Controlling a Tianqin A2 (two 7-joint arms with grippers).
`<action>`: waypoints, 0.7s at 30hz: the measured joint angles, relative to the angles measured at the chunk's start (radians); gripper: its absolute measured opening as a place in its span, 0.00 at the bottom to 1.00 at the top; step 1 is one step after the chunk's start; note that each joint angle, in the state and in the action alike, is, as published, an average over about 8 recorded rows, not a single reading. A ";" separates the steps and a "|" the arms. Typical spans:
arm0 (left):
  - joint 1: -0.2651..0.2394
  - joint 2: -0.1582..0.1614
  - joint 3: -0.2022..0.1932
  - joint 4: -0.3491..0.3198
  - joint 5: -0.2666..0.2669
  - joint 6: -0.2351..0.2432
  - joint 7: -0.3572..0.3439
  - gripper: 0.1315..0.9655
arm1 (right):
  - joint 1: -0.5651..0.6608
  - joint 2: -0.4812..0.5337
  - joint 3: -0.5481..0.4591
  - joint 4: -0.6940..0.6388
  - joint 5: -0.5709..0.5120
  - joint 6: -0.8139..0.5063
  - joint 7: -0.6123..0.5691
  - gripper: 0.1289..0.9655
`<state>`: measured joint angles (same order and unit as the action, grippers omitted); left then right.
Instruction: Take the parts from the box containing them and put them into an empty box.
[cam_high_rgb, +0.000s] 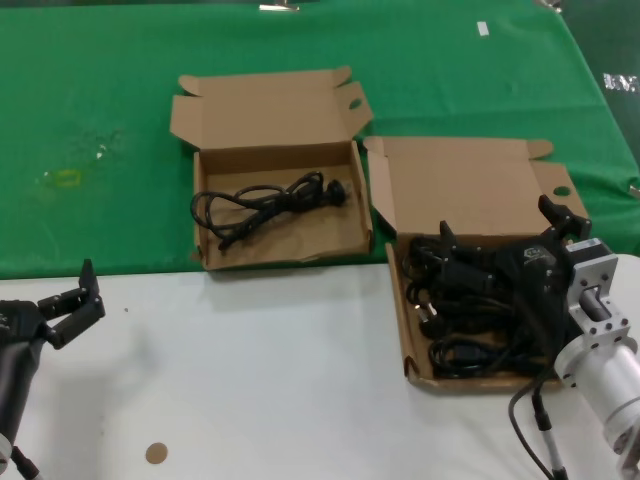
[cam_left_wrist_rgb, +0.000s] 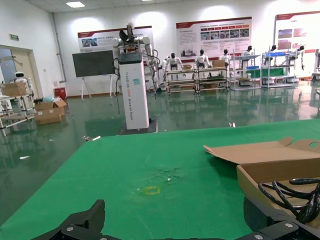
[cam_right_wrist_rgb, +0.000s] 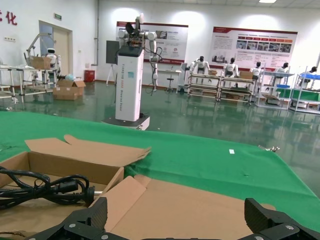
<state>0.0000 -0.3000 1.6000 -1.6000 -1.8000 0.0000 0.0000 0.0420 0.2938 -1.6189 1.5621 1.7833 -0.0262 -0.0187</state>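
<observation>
The right gripper (cam_high_rgb: 497, 225) is held with its fingers spread wide over the box at the robot's right (cam_high_rgb: 404, 330), and nothing is seen clamped between them. One finger (cam_high_rgb: 447, 238) stands above the heap of black power cords (cam_high_rgb: 462, 305) and the other (cam_high_rgb: 563, 216) is raised near the box's far right corner. In the right wrist view the two fingertips (cam_right_wrist_rgb: 98, 212) are seen well apart, with the open lid (cam_right_wrist_rgb: 180, 207) between and beyond them.

This right-hand box is filled with tangled cords, and its lid (cam_high_rgb: 470, 180) is folded back onto the green cloth (cam_high_rgb: 100, 130).

Just beside it, to the left, the second box (cam_high_rgb: 280, 215) is placed with its lid open and its ragged front wall toward the robot; a single coiled cord (cam_high_rgb: 262, 205) is laid on its floor.

The left gripper (cam_high_rgb: 70, 305) is kept low over the white table (cam_high_rgb: 270, 380) at the robot's left, its fingers parted and empty, well apart from both boxes.
</observation>
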 joint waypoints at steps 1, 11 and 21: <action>0.000 0.000 0.000 0.000 0.000 0.000 0.000 1.00 | 0.000 0.000 0.000 0.000 0.000 0.000 0.000 1.00; 0.000 0.000 0.000 0.000 0.000 0.000 0.000 1.00 | 0.000 0.000 0.000 0.000 0.000 0.000 0.000 1.00; 0.000 0.000 0.000 0.000 0.000 0.000 0.000 1.00 | 0.000 0.000 0.000 0.000 0.000 0.000 0.000 1.00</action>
<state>0.0000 -0.3000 1.6000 -1.6000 -1.8000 0.0000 0.0000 0.0420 0.2938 -1.6189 1.5621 1.7833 -0.0262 -0.0187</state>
